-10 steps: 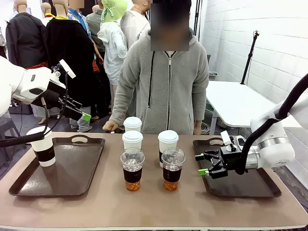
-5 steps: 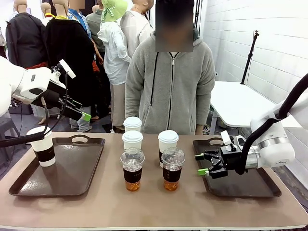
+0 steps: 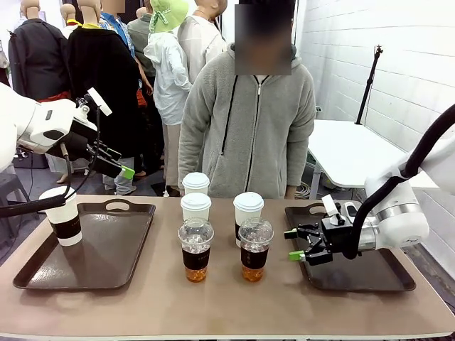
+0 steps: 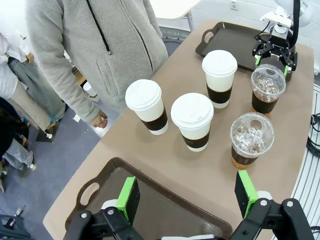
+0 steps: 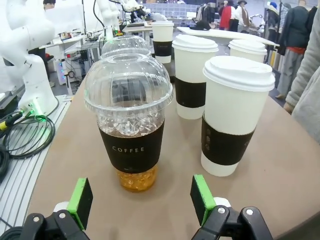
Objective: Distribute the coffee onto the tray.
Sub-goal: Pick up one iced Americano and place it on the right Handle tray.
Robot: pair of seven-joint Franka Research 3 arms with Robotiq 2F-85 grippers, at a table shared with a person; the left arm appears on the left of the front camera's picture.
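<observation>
Right gripper (image 3: 291,245), spread, sits level with the nearest iced coffee cup (image 3: 255,249), seemingly lined up for a side grasp; left gripper (image 4: 187,196) hangs spread above its tray (image 3: 106,256).

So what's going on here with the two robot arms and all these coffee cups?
Two robot arms are sorting coffee cups onto trays. One white paper cup stands on the left tray, with the left gripper open and raised above it. Five more wait mid-table: three white lidded cups and two clear iced cups. The right gripper, open and low over the edge of the right tray, faces the nearest clear cup. A person in a grey hoodie stands at the far side.
</observation>
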